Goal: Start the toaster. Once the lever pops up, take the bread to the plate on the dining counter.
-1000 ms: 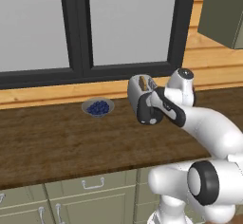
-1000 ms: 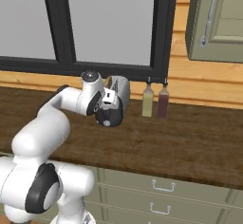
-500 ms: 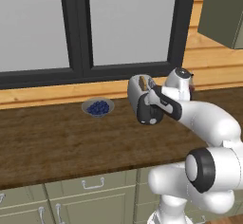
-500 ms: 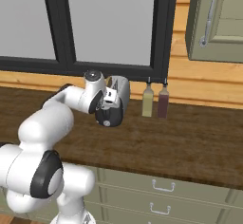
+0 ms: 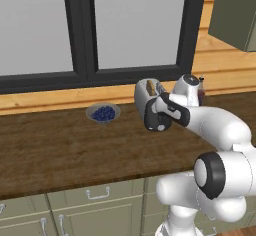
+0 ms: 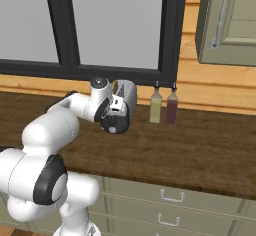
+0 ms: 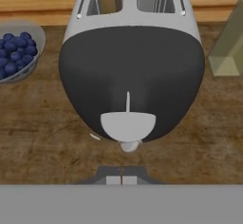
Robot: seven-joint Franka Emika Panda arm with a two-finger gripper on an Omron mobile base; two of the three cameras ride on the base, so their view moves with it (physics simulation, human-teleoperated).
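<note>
The silver toaster (image 5: pixel 148 96) (image 6: pixel 127 96) stands at the back of the wooden worktop, its black end face (image 7: pixel 130 80) turned to me. The pale lever (image 7: pixel 128 125) sits low on that face, at the bottom of its thin slot, with the small knob (image 7: pixel 129 146) just beneath. A brown edge of the bread (image 5: pixel 150 86) peeks from one slot. My gripper (image 5: pixel 161 115) (image 6: pixel 116 115) (image 7: pixel 122 180) is shut and empty, its tips just in front of the end face below the lever. The plate and the dining counter are out of view.
A grey bowl of blueberries (image 5: pixel 103 113) (image 7: pixel 16 52) lies left of the toaster. Two bottles (image 6: pixel 156 107) (image 6: pixel 171 108) stand to its right against the wooden wall, the nearer one (image 7: pixel 230 52) close to the toaster. A dark-framed window runs behind; drawers sit below the worktop.
The hand stays at the toaster's black end face, shut throughout. The arm's lower links have shifted slightly; toaster, bowl and bottles have not moved.
</note>
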